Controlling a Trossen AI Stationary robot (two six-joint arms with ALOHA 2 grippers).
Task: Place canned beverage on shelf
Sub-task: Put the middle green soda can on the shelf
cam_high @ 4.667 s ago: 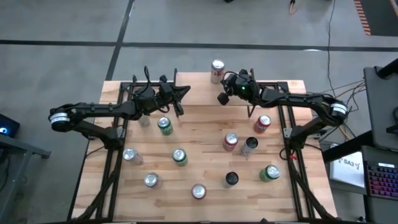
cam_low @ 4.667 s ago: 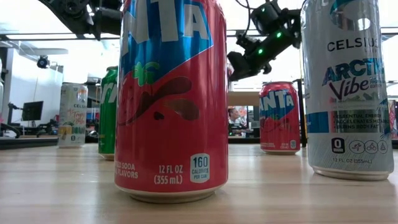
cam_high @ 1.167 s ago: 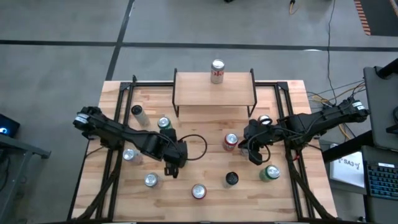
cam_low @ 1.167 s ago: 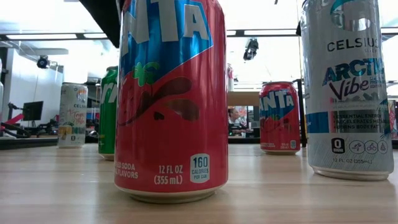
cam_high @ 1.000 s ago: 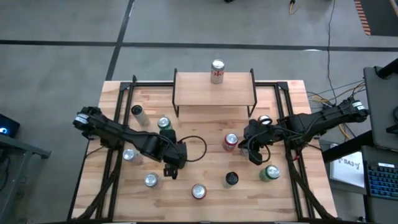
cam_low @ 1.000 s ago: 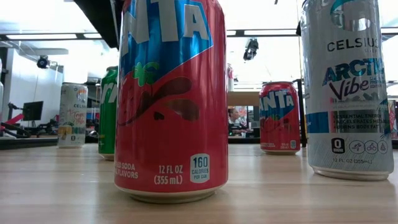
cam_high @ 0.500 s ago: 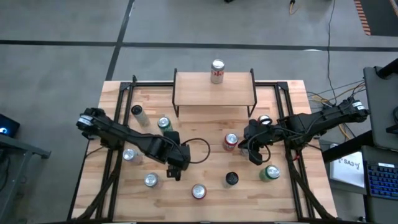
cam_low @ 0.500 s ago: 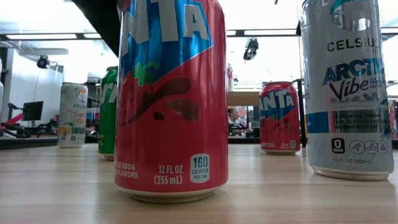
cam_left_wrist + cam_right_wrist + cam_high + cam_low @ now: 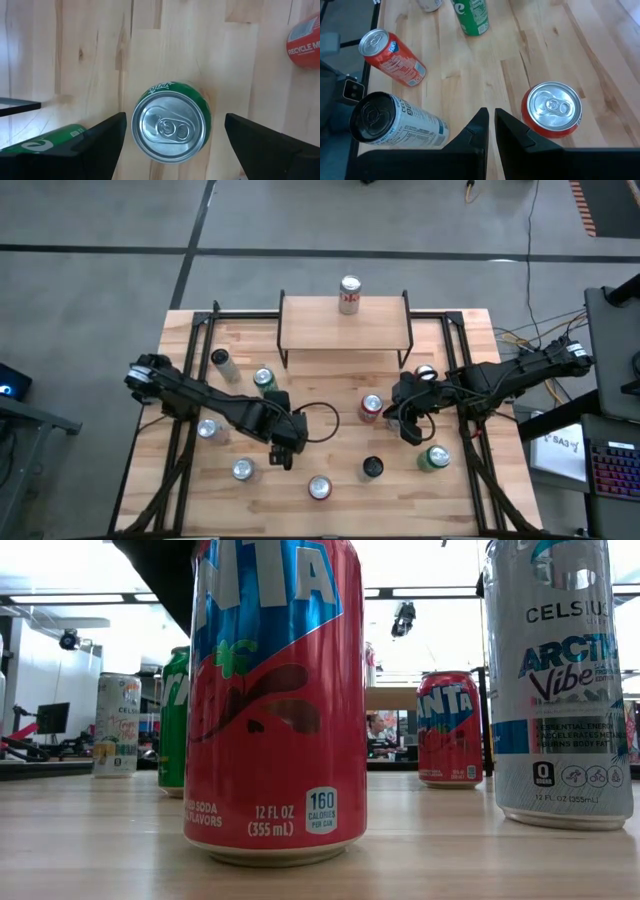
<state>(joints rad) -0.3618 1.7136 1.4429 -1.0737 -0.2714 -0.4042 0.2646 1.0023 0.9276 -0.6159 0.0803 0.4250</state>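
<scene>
Since about a second ago the left hand (image 9: 284, 452) has barely moved and still sits directly above the green can (image 9: 171, 121) near the middle of the bench. That can was already covered by the hand then and still is in the high view. Nothing else has shifted.

The left arm reaches in low from the left edge, its wrist pointing straight down. The left hand's fingers (image 9: 95, 141) are spread wide on either side of the upright green can, clear of its sides and gripping nothing.

The right hand (image 9: 490, 122) hangs over the right half of the bench with its fingers closed together and empty, pointing down between a red can (image 9: 551, 111) and a slim silver can (image 9: 395, 121).

The shelf (image 9: 345, 326) stands at the bench's far edge, carrying one can (image 9: 349, 294) at its back edge.
</scene>
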